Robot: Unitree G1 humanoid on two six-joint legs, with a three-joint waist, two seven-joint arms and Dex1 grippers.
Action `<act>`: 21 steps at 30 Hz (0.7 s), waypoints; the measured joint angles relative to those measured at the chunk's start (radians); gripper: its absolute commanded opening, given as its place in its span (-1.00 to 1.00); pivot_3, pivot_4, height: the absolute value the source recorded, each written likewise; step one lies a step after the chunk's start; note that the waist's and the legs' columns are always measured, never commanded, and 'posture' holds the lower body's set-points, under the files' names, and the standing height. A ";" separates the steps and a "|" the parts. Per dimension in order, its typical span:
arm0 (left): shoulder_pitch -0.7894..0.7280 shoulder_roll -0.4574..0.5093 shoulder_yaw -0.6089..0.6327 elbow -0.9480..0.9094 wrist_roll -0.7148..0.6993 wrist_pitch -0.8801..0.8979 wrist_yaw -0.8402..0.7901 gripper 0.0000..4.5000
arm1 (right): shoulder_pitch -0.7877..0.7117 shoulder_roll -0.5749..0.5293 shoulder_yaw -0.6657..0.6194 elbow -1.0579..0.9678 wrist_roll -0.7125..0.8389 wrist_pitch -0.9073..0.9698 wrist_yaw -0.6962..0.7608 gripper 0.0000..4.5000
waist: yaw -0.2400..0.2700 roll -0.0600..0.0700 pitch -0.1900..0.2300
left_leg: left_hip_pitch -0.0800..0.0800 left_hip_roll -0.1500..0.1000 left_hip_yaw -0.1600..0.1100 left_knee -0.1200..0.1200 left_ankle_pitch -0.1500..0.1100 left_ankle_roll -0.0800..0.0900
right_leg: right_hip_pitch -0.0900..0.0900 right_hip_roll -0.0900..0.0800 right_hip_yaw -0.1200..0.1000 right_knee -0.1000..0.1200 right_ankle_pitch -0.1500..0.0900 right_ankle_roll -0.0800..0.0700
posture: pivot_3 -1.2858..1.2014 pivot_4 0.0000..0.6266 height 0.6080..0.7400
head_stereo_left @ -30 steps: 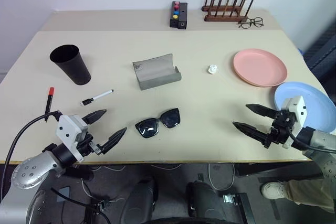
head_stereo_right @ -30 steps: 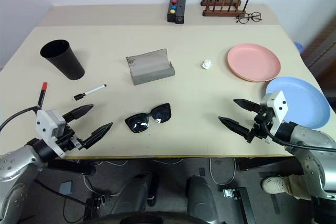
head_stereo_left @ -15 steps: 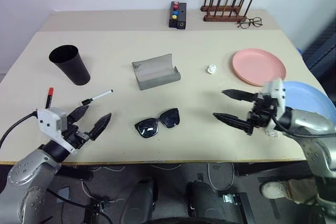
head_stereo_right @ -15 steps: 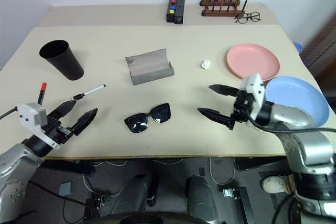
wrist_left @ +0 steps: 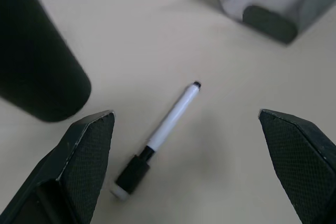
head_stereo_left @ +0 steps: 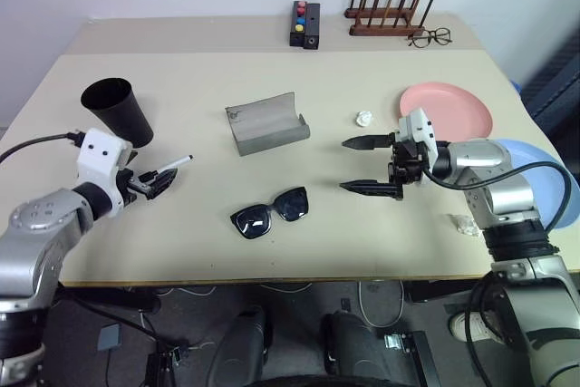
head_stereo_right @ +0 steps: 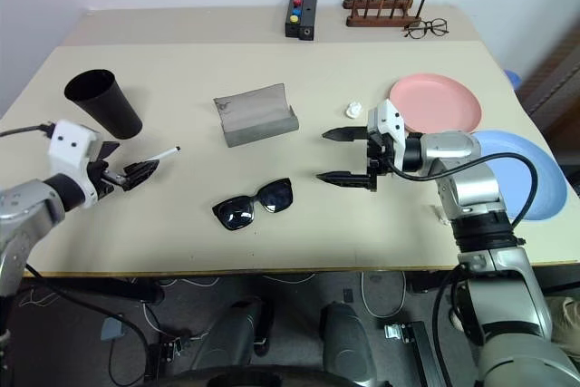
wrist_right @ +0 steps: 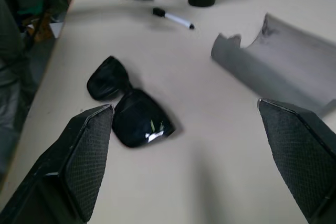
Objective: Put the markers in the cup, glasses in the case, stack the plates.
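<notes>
Here, left gripper [wrist_left: 186, 166] wide open, empty, white marker [wrist_left: 167, 124] between its fingers, right gripper [head_stereo_left: 367, 165] wide open, empty, sunglasses [head_stereo_left: 270, 212] just beside.

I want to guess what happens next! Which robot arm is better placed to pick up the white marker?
Probably the left. The left gripper is open and hovers right by the white marker, which lies between its fingers in the left wrist view. The right gripper is open too, but far across the table, nearer the sunglasses.

A robot test lab: plain beige table [head_stereo_left: 381, 233], bare white wall, cables on the floor.
</notes>
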 measured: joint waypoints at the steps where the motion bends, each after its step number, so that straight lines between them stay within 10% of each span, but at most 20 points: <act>1: -0.026 0.018 -0.037 0.049 0.027 -0.024 -0.038 1.00 | -0.014 0.011 0.001 0.008 -0.006 -0.003 0.002 0.99 | -0.001 0.000 0.000 | 0.000 0.000 0.000 0.000 0.000 0.000 | 0.000 0.000 0.000 0.000 0.000 0.000 | 0.03 -0.52 1.00; 21: -0.706 0.022 -0.500 0.960 0.492 -0.433 -0.688 1.00 | -0.011 0.048 0.011 -0.061 -0.016 0.031 -0.024 0.99 | -0.007 -0.001 0.001 | -0.004 0.000 0.004 0.003 0.001 0.000 | -0.006 0.001 0.000 0.007 0.000 0.001 | 0.03 -0.52 1.00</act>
